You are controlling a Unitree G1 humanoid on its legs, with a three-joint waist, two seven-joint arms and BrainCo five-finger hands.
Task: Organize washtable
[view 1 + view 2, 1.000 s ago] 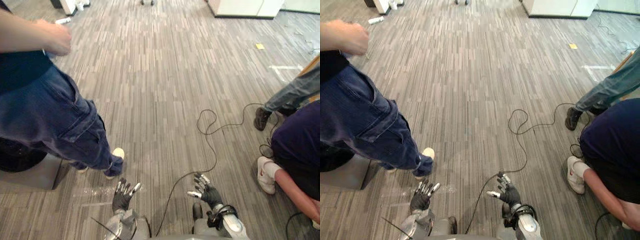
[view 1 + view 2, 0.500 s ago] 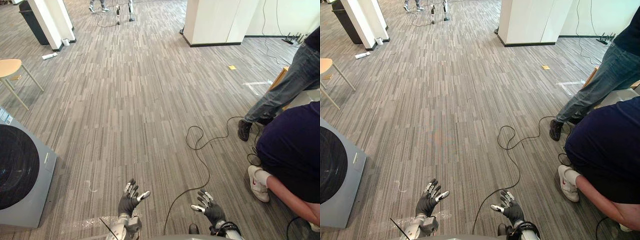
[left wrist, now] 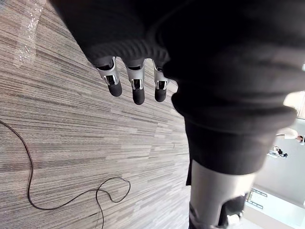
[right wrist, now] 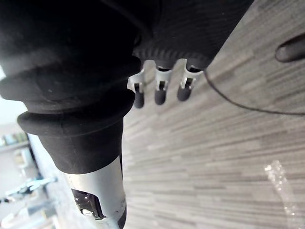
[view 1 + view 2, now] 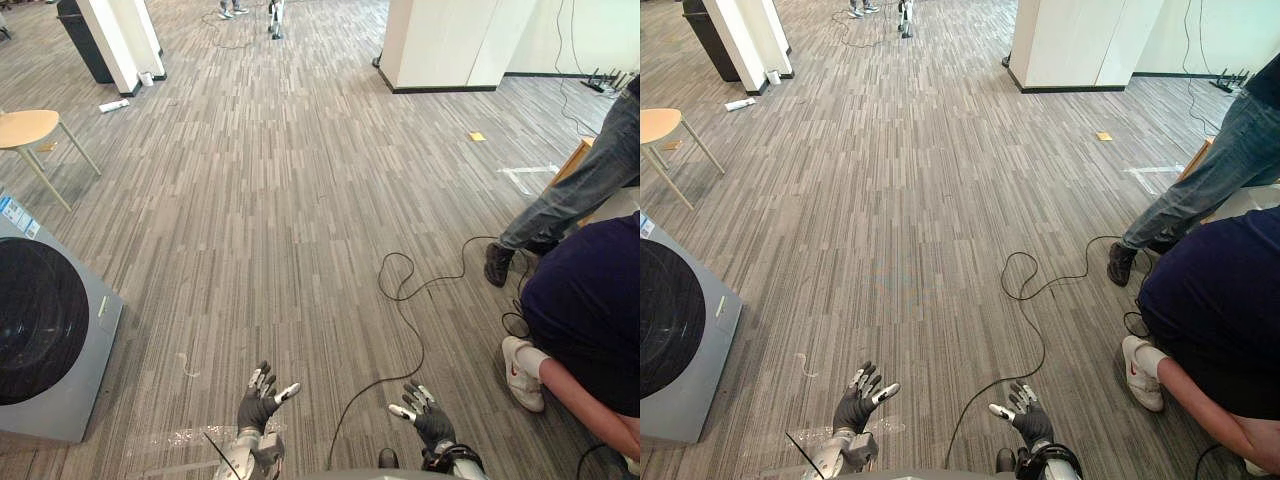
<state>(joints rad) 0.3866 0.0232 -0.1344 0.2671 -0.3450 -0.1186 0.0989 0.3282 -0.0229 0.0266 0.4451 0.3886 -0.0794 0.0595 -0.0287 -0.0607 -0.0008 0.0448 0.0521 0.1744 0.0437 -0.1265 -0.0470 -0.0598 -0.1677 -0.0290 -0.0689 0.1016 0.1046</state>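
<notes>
Left eye view: left hand (image 5: 257, 405), right hand (image 5: 432, 421), fingers (image 5: 264, 377) spread, empty

The floor (image 5: 300, 200) was carpet in narrow grey planks, streaked light and dark. The washing machine (image 5: 100, 340) had a mid-grey body and a round black door (image 5: 35, 320). The stool (image 5: 25, 128) had a pale wooden seat on light legs. The pillar (image 5: 450, 40) was white with a dark skirting. A yellow scrap (image 5: 477, 136) and white tape marks (image 5: 530, 175) broke the grey. The standing person (image 5: 575, 195) wore grey-blue jeans and a dark brown boot (image 5: 498, 263). The crouching person (image 5: 585, 300) wore a navy top and a white shoe (image 5: 522, 360). The left hand (image 5: 255, 405) and right hand (image 5: 432, 422) were dark-covered, with silver fingers tipped black.
</notes>
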